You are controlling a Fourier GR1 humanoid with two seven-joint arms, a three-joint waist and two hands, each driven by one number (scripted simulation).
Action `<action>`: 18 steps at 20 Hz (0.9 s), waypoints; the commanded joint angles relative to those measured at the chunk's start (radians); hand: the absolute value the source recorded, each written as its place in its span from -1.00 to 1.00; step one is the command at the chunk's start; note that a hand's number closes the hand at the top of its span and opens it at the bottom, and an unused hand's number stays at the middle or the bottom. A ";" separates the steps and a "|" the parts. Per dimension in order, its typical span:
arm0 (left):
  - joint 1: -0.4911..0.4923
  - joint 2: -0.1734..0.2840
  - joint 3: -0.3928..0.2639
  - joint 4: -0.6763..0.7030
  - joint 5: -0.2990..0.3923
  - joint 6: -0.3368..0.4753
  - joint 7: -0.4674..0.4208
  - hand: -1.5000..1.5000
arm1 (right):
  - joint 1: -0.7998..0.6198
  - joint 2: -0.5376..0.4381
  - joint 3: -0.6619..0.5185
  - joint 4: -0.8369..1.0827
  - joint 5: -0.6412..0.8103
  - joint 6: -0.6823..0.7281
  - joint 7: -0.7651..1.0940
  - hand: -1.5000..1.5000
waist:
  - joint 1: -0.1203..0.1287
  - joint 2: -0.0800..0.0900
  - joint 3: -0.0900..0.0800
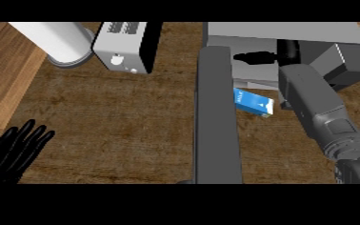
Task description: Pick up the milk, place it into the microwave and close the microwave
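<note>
Nearest the viewer, at the lower left edge, the left robot hand [22, 145] rested with straight fingers pointing up, holding nothing, over the brown counter [119, 124].

Along the right side, the right grey forearm [316, 112] reached up and away from the lower edge. At its far end the right robot hand [256, 57] showed dark against the pale inside of the microwave [281, 33]. Whether its fingers were spread or curled could not be told; nothing could be seen in it.

Mid-scene, the microwave door [215, 119] stood swung wide open, seen edge-on as a long dark grey slab running from near to far. Just right of it lay the milk [252, 101], a blue carton on its side, tilted. It sat beside the door and below the pale microwave floor; it rested on the counter at the opening. The right forearm passed beside it, apart from it.

Farther left stood a small white and black appliance [125, 47], and beyond it a white cylinder [60, 40].

Judgement on progress: the carton lay on the counter in front of the microwave, so pickup and carry seemed still to be done. Placement was still to come. Door closing plainly remained undone.
</note>
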 commanded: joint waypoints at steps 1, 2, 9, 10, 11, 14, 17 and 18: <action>0.017 -0.025 -0.061 0.026 -0.039 -0.079 -0.019 -1.00 | 0.054 0.013 -0.031 0.000 -0.041 0.156 -0.056 -1.00 | -0.016 -0.007 0.000; -0.012 -0.032 -0.081 0.063 -0.083 -0.078 -0.010 -1.00 | 0.057 0.044 -0.025 0.003 -0.041 0.185 -0.056 -1.00 | -0.039 -0.015 -0.001; -0.019 -0.082 -0.158 0.082 -0.224 -0.124 -0.035 -1.00 | 0.168 0.130 -0.071 -0.018 -0.116 0.340 -0.146 -1.00 | -0.062 -0.030 -0.002; -0.012 -0.012 -0.125 0.052 -0.136 -0.133 -0.010 -1.00 | 0.219 0.111 -0.062 -0.032 -0.114 0.379 -0.183 -1.00 | -0.066 -0.032 -0.002; -0.082 -0.082 -0.177 0.138 -0.315 -0.095 -0.077 -1.00 | 0.225 0.135 -0.059 -0.041 -0.113 0.356 -0.198 -1.00 | -0.074 -0.031 -0.003; -0.044 -0.083 -0.213 0.159 -0.424 -0.096 -0.195 -1.00 | 0.277 0.167 -0.043 -0.055 -0.122 0.421 -0.194 -1.00 | -0.081 -0.039 -0.004; -0.093 -0.084 -0.249 0.167 -0.417 -0.040 -0.147 -1.00 | 0.369 0.206 0.012 -0.101 -0.093 0.400 -0.209 -1.00 | -0.102 -0.046 -0.005; -0.068 -0.084 -0.276 0.201 -0.498 -0.023 -0.235 -1.00 | 0.411 0.243 0.028 -0.101 -0.078 0.367 -0.251 -1.00 | -0.099 -0.045 -0.005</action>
